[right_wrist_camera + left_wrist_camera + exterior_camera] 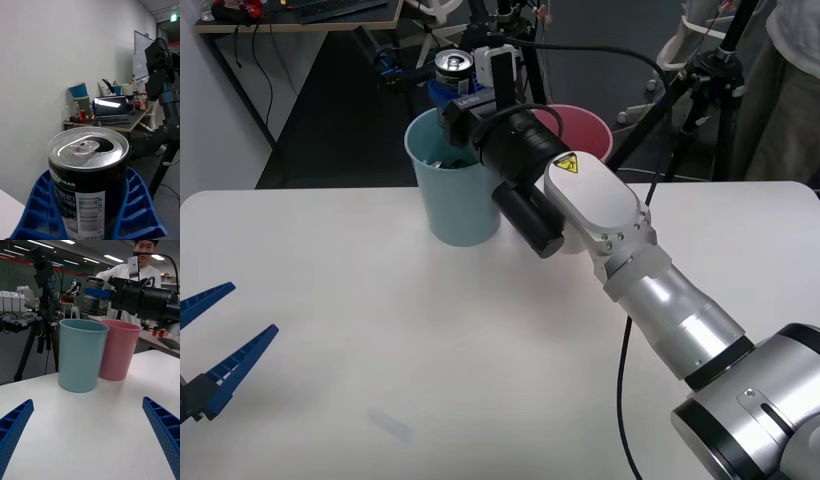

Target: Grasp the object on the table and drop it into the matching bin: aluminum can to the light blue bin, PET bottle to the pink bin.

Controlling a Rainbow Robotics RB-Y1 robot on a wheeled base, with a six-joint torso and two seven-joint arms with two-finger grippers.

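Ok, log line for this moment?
right gripper: holds aluminum can above light blue bin | left gripper: open, idle

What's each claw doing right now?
Left claw: open, empty, high over the table.
Right claw: opening on the aluminum can, above the light blue bin.

The right arm (680, 310) is silver and white with a black wrist, a yellow warning sticker and blue ribbed fingers (138, 210).

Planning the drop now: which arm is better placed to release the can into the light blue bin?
The right. The right gripper holds the aluminum can above the light blue bin; the left gripper sits open, far off at the table's left side.
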